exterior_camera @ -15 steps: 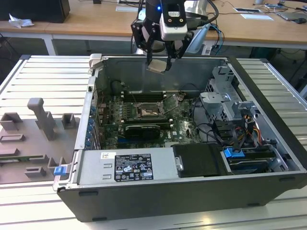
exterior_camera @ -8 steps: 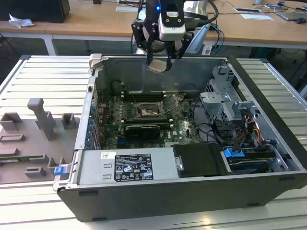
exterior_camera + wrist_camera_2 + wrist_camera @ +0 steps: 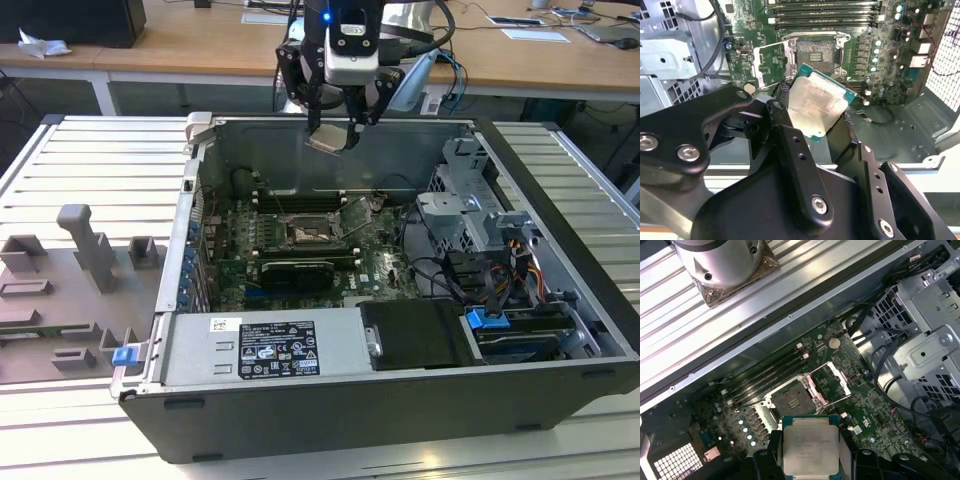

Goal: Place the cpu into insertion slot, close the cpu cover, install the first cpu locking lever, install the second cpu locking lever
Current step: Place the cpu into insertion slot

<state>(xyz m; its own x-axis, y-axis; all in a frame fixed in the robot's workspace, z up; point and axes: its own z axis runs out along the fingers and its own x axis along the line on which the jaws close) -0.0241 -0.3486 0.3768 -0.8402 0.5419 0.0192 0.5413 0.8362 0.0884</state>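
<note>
Your gripper (image 3: pixel 335 130) clamps the cpu (image 3: pixel 330 140) by its edges, held high over the open computer case (image 3: pixel 300 420) on the ribbed metal table (image 3: pixel 90 150); the insertion slot (image 3: pixel 308 235) lies bare below, and wooden desks (image 3: pixel 180 45) stand behind.

The cpu (image 3: pixel 817 107) is showing a pale silver-grey top and a thin green edge. The gripper (image 3: pixel 333 128) is looking black. The insertion slot (image 3: pixel 815 51) is showing a dark middle and silver rim on the green circuit board (image 3: pixel 885 75).
</note>
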